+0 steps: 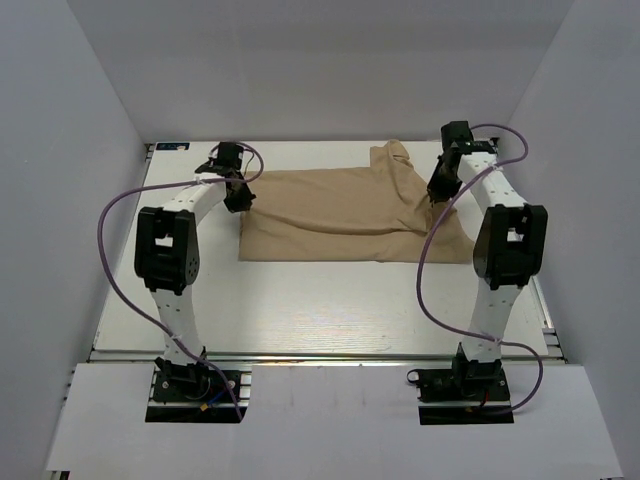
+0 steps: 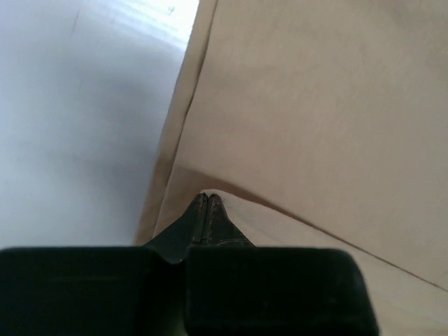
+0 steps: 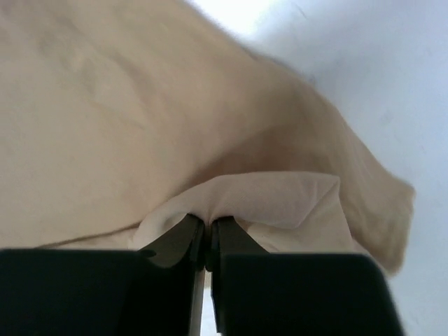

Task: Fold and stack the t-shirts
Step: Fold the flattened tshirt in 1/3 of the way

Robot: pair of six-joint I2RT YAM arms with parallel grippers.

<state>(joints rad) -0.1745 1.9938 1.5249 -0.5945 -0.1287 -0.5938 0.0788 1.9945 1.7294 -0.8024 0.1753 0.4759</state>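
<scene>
Pinching the t-shirt (image 1: 340, 215), which is lying spread on the far half of the table (image 1: 300, 310), the left gripper (image 2: 206, 203) is clamping its left edge while the right gripper (image 3: 208, 224) is nipping a raised fold. Both should be moving together, level, avoiding slack.

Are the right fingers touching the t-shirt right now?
Touching. The right wrist view shows the right gripper pinching a bunched fold of the t-shirt between its fingers.

Left hand (image 2: 205, 199), right hand (image 3: 208, 224) (both pinched)
</scene>
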